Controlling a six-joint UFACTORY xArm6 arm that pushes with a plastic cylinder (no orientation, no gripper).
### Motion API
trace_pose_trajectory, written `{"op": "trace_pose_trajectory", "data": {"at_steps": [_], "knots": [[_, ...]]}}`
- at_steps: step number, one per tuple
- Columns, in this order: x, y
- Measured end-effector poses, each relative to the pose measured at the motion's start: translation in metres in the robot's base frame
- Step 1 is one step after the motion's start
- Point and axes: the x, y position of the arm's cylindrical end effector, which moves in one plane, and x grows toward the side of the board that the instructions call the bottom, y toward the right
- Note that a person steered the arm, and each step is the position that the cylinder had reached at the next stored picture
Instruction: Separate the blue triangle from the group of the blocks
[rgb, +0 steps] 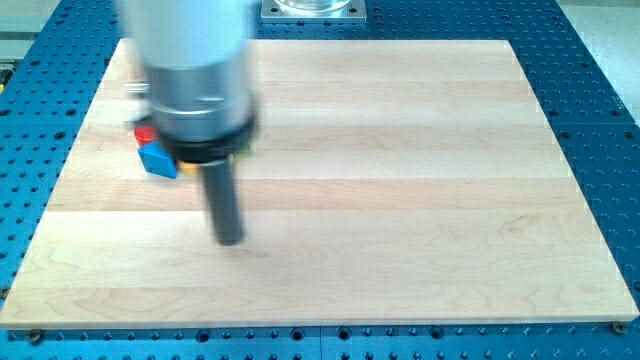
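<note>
Blue triangle (157, 160) sits at the left edge of the cluster, mostly in plain view beside the arm, a red block (144, 134) just above it. My tip (230, 240), bare and holding nothing, rests below-right; best to slip between triangle and neighbours, then push leftward.

No readable text, labels or numbers (anywhere), no signs

Arm: wide pale grey-white cylinder, blurred, above a metallic silver band and a black collar; below the collar, a straight dark grey rod ending in my tip (230, 240).
</note>
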Motion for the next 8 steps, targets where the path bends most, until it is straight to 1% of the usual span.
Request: {"op": "trace_pose_trajectory", "data": {"at_steps": [2,3,4,5,7,8], "knots": [[-0.031,-0.043],[-0.045,0.028],[-0.062,0.070],[-0.073,0.049],[-0.071,-0.082],[-0.074,-0.092]]}}
